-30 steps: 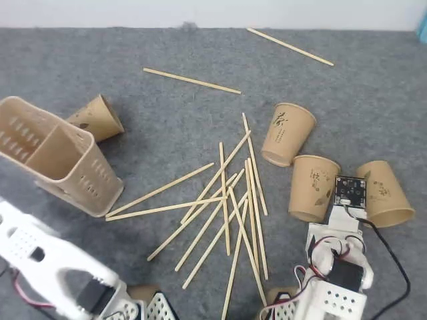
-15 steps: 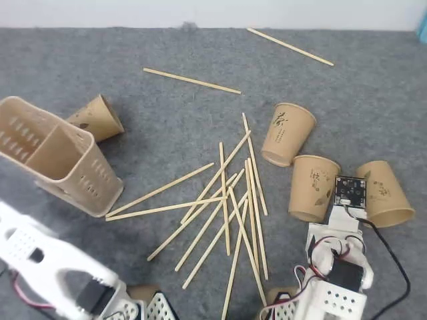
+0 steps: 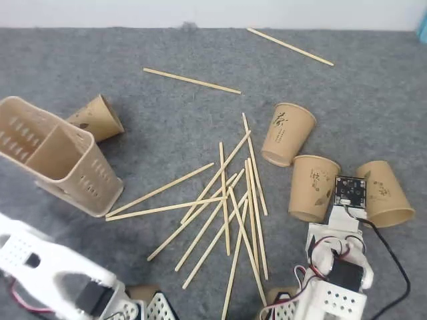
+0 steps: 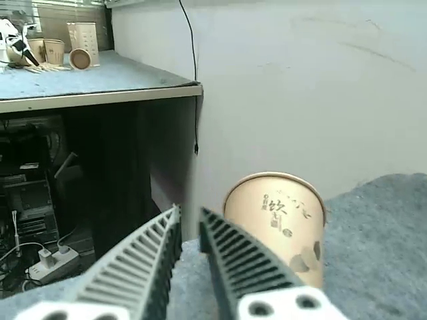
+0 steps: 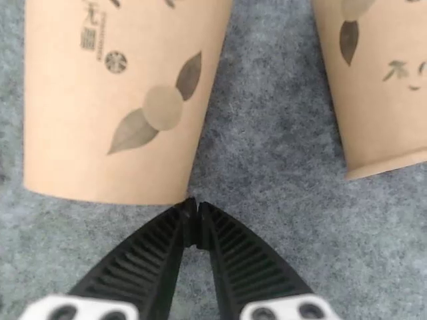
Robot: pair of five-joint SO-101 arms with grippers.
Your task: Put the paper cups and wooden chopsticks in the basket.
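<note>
Several wooden chopsticks [image 3: 227,200] lie crossed mid-carpet, and two more [image 3: 191,81] lie apart at the far side. The beige basket [image 3: 87,180] stands upright at the left, with a paper cup [image 3: 97,119] on its side behind it. Three more paper cups [image 3: 288,133] [image 3: 312,187] [image 3: 383,192] lie at the right. My right gripper [image 5: 193,208] is shut and empty, its tips on the carpet by the base of a cup [image 5: 120,100] [image 5: 373,80]. My left gripper [image 4: 190,217] is shut on nothing, and a cup [image 4: 277,223] stands just beyond it.
The right arm [image 3: 340,267] sits at the near right edge and the left arm [image 3: 47,267] at the near left corner. A grey carpet [image 3: 167,127] covers the table. The left wrist view looks off the table toward a wall [image 4: 300,87] and a dark shelf unit [image 4: 80,167].
The left arm has sunk slightly toward the near edge in the high view. The right arm, cups, chopsticks and basket have not moved.
</note>
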